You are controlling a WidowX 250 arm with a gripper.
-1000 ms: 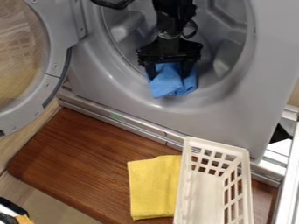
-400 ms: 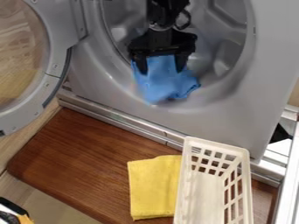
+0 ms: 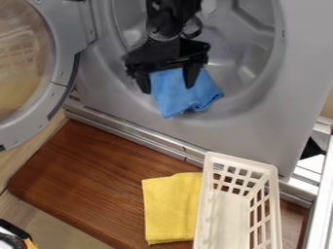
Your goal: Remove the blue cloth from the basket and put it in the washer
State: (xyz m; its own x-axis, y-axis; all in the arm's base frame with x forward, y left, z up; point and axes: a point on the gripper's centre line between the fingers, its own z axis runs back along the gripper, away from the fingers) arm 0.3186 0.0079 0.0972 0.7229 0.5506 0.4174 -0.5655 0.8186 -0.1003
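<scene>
One board [image 3: 98,170], one washer [image 3: 260,126], two cloths [image 3: 170,90]

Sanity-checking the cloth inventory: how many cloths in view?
2. Blue cloth at the mouth of the washer, by the gripper; yellow cloth on the wooden board, beside the basket. The drum may hide more.

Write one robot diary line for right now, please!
gripper: open, over blue cloth | blue cloth: at washer opening | yellow cloth: beside basket
</scene>
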